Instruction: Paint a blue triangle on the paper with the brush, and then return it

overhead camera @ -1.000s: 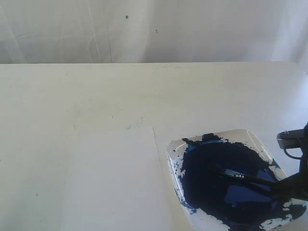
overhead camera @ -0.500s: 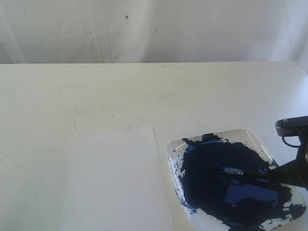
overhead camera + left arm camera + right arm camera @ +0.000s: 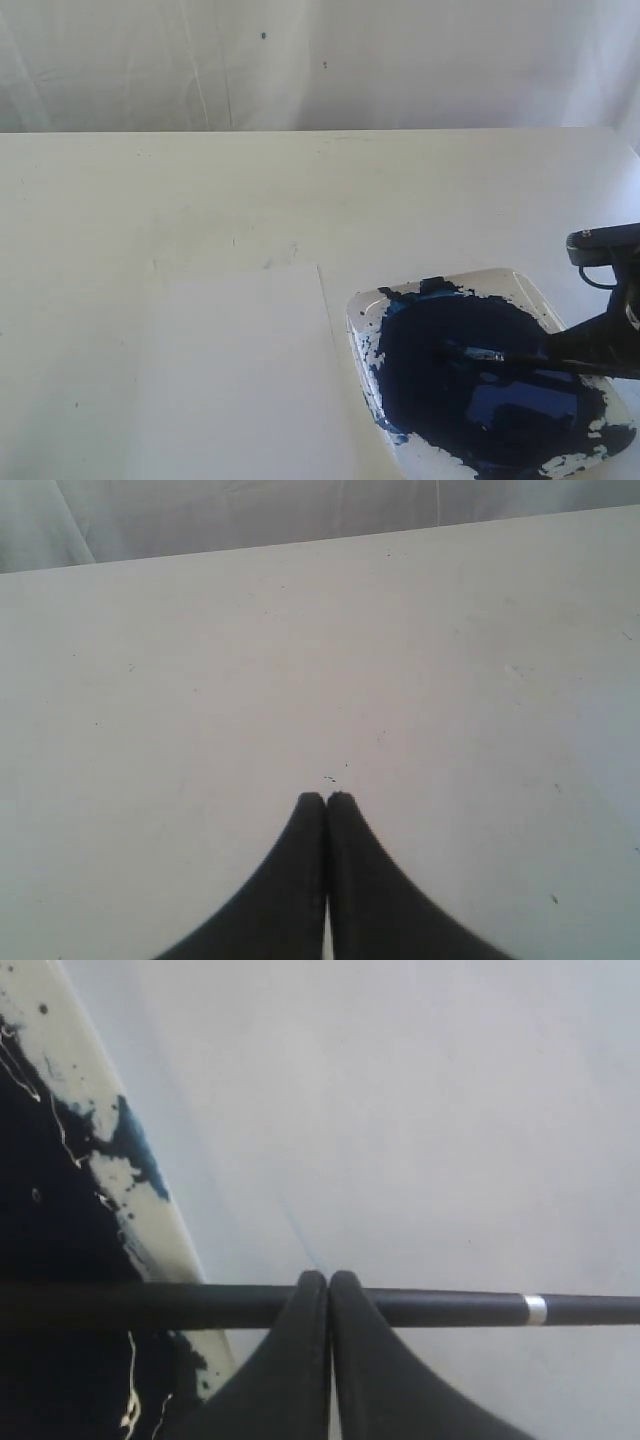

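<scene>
Shut on nothing, the right gripper (image 3: pixel 328 1278) is beside the brush, whose bristles are over the paint tray (image 3: pixel 520 277); the left gripper (image 3: pixel 326 798) sits closed, empty.

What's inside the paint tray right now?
Dark blue paint covers most of the tray, and the brush reaches over it. The paint hides the tray's floor; whether the bristles touch it is unclear.

The right gripper (image 3: pixel 328 1282) is shut beside the brush (image 3: pixel 440 1307), its black handle with a thin silver band lying across the closed fingertips, one end over dark blue paint (image 3: pixel 50 1260) in the paint tray (image 3: pixel 70 1060), the other over the pale table (image 3: pixel 420 1110)
</scene>
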Robot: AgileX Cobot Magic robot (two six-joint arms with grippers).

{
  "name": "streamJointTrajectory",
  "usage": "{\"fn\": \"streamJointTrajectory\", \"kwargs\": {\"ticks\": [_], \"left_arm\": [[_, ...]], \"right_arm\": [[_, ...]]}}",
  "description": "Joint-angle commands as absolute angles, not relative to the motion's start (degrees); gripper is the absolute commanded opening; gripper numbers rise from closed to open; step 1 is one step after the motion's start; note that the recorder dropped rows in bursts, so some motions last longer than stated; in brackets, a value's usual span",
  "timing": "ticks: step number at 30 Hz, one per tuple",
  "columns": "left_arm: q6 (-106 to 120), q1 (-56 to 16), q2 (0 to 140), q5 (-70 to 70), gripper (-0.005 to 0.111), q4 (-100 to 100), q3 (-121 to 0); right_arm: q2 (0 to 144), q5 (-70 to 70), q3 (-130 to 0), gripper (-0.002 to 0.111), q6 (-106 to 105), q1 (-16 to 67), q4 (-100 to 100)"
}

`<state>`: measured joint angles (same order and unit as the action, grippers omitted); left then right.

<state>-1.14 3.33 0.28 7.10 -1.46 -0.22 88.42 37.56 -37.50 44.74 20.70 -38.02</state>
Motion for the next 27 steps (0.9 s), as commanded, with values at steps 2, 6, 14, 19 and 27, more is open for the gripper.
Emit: {"fn": "streamJointTrajectory", "kwargs": {"ticks": [2, 6, 14, 19, 27], "left_arm": [[-1.27, 3.05, 0.00, 7.01, 0.000, -1.14, 0.00], [-1.27, 3.05, 0.00, 7.01, 0.000, -1.14, 0.00], [-1.27, 3.05, 0.00, 7.01, 0.000, -1.14, 0.00], [-1.27, 3.05, 0.00, 7.01, 0.000, -1.14, 0.00], [-1.27, 3.05, 0.00, 7.01, 0.000, -1.14, 0.00]], "right_arm": [[88.05, 39.72, -39.39, 0.000, 45.20, 20.49, -37.44], [84.68, 39.60, -39.85, 0.000, 46.31, 20.49, -35.01], [78.75, 38.86, -37.64, 0.000, 82.75, 20.49, -38.03], [73.85, 31.38, -30.12, 0.000, 108.88, 20.61, -38.13], [69.94, 26.82, -22.99, 0.000, 120.58, 20.51, -38.83]]}}
